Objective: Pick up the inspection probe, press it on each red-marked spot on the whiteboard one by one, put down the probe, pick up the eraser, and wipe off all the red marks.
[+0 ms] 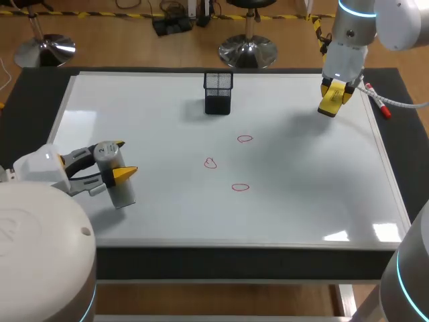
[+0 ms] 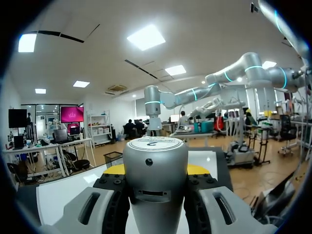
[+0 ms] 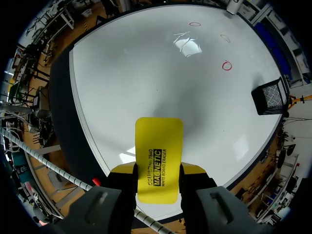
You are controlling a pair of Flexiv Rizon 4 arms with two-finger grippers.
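Note:
The silver cylindrical inspection probe [image 1: 114, 173] is held in my left gripper [image 1: 119, 159] above the whiteboard's left side; in the left wrist view the probe [image 2: 155, 180] fills the gap between the fingers, which press on it from both sides. My right gripper [image 1: 333, 96] hangs over the whiteboard's far right part, shut on the yellow eraser [image 1: 331, 100], seen between its fingers in the right wrist view as a yellow block [image 3: 158, 157]. Three red marks [image 1: 244, 139] [image 1: 210, 163] [image 1: 240, 187] are drawn near the middle of the whiteboard [image 1: 301, 201].
A black mesh pen holder [image 1: 218, 92] stands at the board's far middle, also seen as a black basket [image 3: 270, 96] in the right wrist view. A red marker [image 1: 380, 105] lies on the dark table beside the board's far right edge.

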